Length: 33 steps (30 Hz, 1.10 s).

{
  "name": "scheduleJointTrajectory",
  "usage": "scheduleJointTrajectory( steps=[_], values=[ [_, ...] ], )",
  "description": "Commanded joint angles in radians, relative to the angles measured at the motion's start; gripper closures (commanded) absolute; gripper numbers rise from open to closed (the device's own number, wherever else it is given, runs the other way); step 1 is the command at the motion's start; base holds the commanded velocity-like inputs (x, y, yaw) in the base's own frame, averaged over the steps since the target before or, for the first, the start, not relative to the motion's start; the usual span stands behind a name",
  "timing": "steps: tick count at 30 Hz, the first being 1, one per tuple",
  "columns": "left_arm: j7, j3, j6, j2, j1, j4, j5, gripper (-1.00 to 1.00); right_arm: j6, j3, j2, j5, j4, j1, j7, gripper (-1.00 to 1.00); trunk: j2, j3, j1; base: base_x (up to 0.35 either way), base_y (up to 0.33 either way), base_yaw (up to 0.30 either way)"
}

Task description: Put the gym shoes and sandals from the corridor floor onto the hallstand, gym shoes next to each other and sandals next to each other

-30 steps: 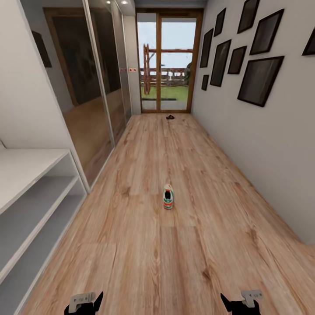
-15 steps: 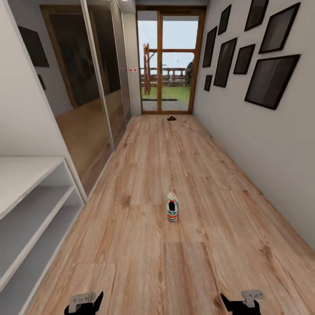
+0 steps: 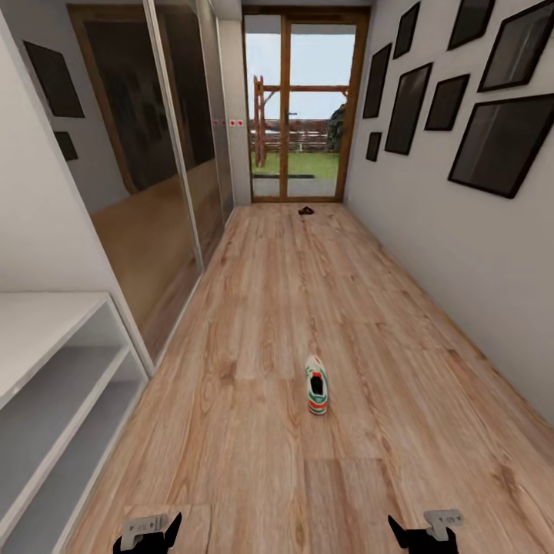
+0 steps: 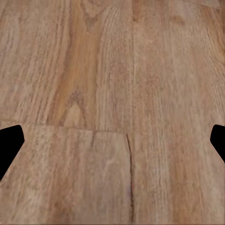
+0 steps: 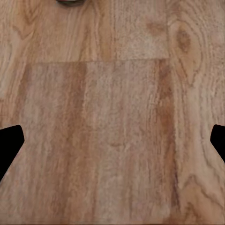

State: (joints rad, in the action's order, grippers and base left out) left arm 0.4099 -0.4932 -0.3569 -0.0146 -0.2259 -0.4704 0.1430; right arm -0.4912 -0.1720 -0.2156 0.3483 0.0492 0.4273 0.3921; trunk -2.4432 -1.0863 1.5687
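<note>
The corridor floor (image 3: 261,308), light brown wood-grain planks with knots and darker streaks, runs from the near edge of the head view to a wood-framed glass door (image 3: 304,108) at the far end, through which grass and a fence show. Along the left wall stand tall mirrored sliding wardrobe doors (image 3: 154,154), and nearer, at the left edge, the pale grey hallstand (image 3: 46,369) shows its bench top and two open shelves beneath; no shoe is visible on the part in view. The right wall (image 3: 462,254) is plain and hung with a cluster of dark picture frames (image 3: 504,142). One gym shoe (image 3: 316,385), white with green stripes and red-orange patches, lies on the floor in the middle of the corridor, pointing along its length, well apart from the hallstand and from both arms. Far down by the door lies a small dark brown thing (image 3: 306,209), likely a sandal, too small to tell for sure. At the near edge the left gripper (image 3: 146,535) and the right gripper (image 3: 423,532) hang low over bare planks, well apart from each other. In the left wrist view the left gripper (image 4: 112,140) has its black fingertips (image 4: 9,143) spread wide at the frame's sides with only floor between them, holding nothing; the right wrist view shows the right gripper (image 5: 112,140) spread just as wide and equally empty.
</note>
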Motion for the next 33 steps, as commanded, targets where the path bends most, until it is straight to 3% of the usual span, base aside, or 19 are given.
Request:
scheduleJointTrajectory(
  steps=[1, 20, 33],
  values=[
    [0.006, -0.008, -0.005, 0.001, -0.001, 0.001, 0.010, -1.00, -0.003, -0.007, 0.000, 0.011, -0.001, 0.001, 0.005, -1.00, 0.000, -0.001, 0.000, 0.314, 0.176, 0.000],
    [0.006, -0.008, -0.005, 0.001, -0.001, 0.001, 0.012, -1.00, -0.003, -0.006, -0.002, 0.011, -0.002, 0.001, 0.004, -1.00, 0.000, -0.001, 0.000, 0.309, 0.189, 0.000],
    [0.006, -0.008, -0.005, 0.001, -0.001, 0.001, 0.012, -1.00, -0.003, -0.006, -0.002, 0.011, -0.001, 0.001, 0.005, -1.00, 0.000, -0.001, 0.000, 0.333, 0.038, -0.006]
  ],
)
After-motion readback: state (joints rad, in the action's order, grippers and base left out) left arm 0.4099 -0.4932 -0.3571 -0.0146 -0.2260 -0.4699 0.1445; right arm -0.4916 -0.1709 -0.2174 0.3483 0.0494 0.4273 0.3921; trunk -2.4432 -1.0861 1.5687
